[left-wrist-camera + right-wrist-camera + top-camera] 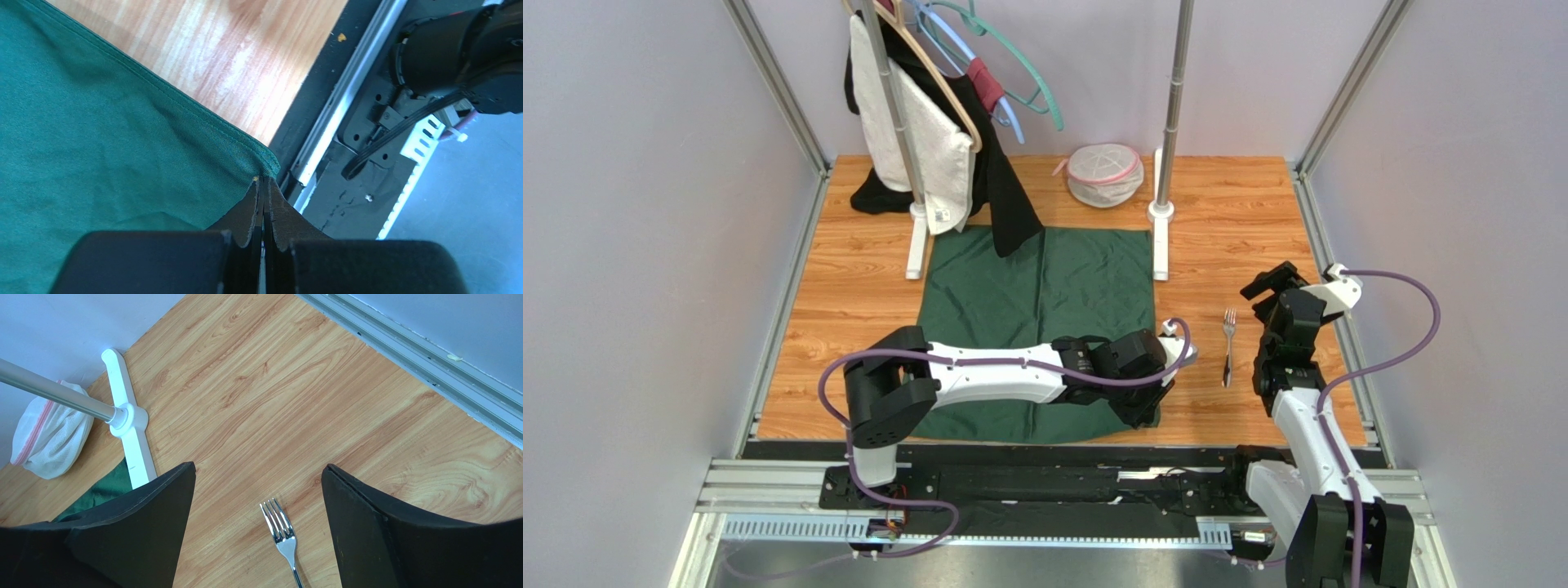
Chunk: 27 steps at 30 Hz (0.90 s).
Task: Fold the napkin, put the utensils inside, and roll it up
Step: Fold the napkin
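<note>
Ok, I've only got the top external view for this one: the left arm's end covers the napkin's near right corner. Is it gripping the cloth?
Observer: In the left wrist view the left jaws are shut with no gap, tips on the napkin corner hem, cloth creasing toward them.
Operator: And the right arm by the fork?
Observer: The right jaws are wide open; the fork tines show between them, flat on the table, untouched.
</note>
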Available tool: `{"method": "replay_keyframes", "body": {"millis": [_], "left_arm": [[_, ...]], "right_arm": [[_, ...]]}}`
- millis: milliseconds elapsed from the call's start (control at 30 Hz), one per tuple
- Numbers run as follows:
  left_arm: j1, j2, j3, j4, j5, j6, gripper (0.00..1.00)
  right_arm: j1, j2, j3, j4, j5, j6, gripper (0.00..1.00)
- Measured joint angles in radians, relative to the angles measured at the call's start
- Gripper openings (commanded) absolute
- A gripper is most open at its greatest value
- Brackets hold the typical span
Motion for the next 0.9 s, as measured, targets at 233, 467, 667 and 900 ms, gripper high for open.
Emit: {"method": "replay_keyframes", "body": {"millis": [233,467,667,900], "left_arm": [[0.006,-0.034,-0.001,0.000,0.053,-0.003,0.00],[0.166,-0.171,-0.093,0.010,0.029,0.005,0.00],[0.345,-0.215,-0.114,-0.049,-0.115,0.080,0.00],[0.456,-0.219,-0.122,-0.095,-0.288,0.181,0.00]], "right_arm": [[0.000,0.000,0.000,0.000,0.005,0.000,0.79],[0.000,-0.005,0.000,-0.008,0.008,0.000,0.79],[0.000,-0.005,-0.002,-0.010,0.009,0.000,0.79],[0.000,-0.005,-0.002,-0.010,0.010,0.000,0.79]]}}
